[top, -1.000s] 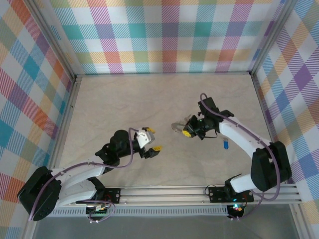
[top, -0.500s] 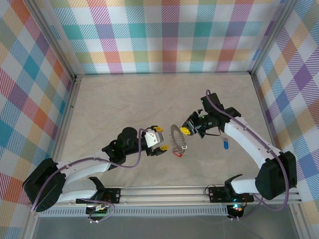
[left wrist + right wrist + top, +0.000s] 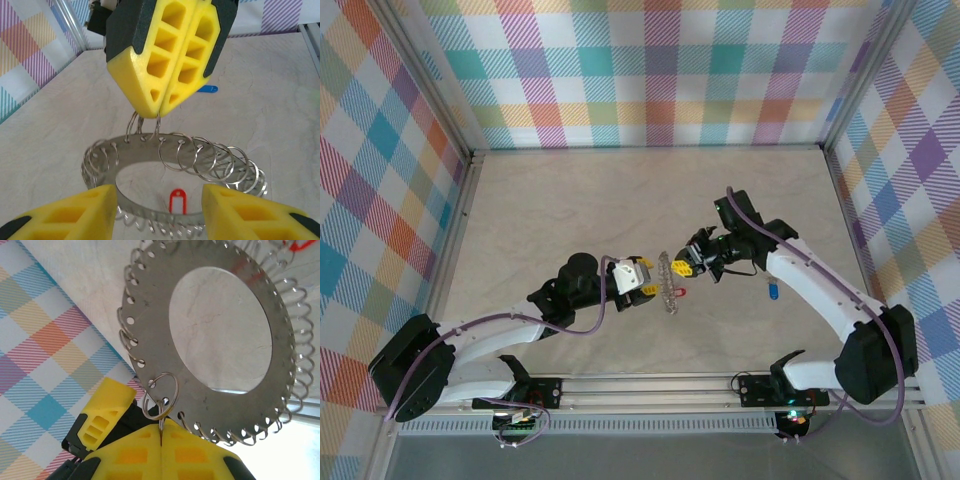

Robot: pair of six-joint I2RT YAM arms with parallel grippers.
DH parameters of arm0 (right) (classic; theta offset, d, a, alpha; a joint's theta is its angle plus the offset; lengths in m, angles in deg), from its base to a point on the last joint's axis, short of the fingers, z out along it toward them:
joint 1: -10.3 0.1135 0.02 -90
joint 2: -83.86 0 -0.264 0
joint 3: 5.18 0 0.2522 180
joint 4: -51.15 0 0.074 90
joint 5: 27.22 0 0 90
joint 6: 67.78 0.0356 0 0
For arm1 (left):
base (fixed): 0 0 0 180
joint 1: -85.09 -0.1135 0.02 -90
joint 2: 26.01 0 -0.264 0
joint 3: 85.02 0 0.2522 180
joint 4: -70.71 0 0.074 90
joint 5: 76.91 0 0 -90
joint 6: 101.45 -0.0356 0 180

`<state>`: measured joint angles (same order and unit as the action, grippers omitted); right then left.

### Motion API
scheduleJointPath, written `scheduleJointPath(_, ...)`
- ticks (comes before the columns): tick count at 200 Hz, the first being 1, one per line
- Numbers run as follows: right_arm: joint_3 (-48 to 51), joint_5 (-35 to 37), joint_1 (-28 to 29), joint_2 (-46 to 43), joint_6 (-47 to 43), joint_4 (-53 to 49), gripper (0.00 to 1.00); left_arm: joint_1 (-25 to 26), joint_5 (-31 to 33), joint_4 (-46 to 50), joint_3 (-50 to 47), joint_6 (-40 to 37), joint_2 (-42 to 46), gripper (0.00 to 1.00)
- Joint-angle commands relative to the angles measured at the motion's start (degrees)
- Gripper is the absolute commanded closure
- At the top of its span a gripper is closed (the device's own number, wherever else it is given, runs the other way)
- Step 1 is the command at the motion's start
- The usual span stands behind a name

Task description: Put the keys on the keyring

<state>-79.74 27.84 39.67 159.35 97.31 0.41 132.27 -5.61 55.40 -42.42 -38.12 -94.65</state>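
Note:
The keyring (image 3: 667, 283) is a flat silvery ring plate with holes round its rim, several thin wire loops threaded through them, and a small red tag (image 3: 176, 201). It hangs above the table's middle, edge-on in the top view. My right gripper (image 3: 161, 427) is shut on one wire loop (image 3: 160, 395) at the plate's rim (image 3: 150, 340). My left gripper (image 3: 160, 210) is open, its yellow fingers just left of the plate. I cannot make out any key-shaped keys.
A small blue tag (image 3: 772, 291) lies on the table below the right forearm in the top view, and shows as a blue tag (image 3: 206, 89) behind the right gripper's fingers (image 3: 170, 55). Plaid walls (image 3: 660, 70) enclose the table on three sides.
The right gripper has brought the keyring left toward the table's middle, and it now hangs edge-on. The left gripper has reached right up to it and narrowed its jaws just left of the plate.

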Motion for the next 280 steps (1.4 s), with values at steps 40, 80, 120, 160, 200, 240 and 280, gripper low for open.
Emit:
scheduleJointPath(40, 0.4, -2.6, 2.2, 1.4, 4.1, 3.4, 1.0, 1.2, -1.9, -1.8, 2.5, 0.0, -2.1, 0.62)
scheduleJointPath(80, 0.8, -2.4, 3.9, 2.0, 5.0, 4.7, 1.0, 1.3, -1.1, 0.1, 3.3, -1.0, -2.3, 0.74)
scheduleJointPath(120, 0.9, -2.0, 5.1, 2.5, 6.2, 6.0, 1.0, 1.5, 1.4, 0.7, 3.4, -1.3, -2.1, 0.75)
scheduleJointPath(160, 1.6, -1.3, 6.0, 2.1, 8.2, 7.2, 1.0, 1.6, 3.0, 0.7, 3.2, -1.3, -2.2, 0.75)
scheduleJointPath(200, 2.0, -0.3, 6.5, 1.1, 10.4, 8.2, 1.0, 2.3, 5.8, 0.8, 2.9, -2.3, -2.9, 0.82)
scheduleJointPath(240, 2.6, 0.8, 7.8, 0.6, 12.3, 9.4, 1.0, 2.6, 8.3, 1.1, 2.8, -2.6, -2.6, 1.0)
scheduleJointPath(280, 4.7, 2.1, 7.7, -2.3, 12.1, 11.3, 0.71, 2.6, 9.4, 2.5, 2.8, -3.0, -0.6, 1.0)
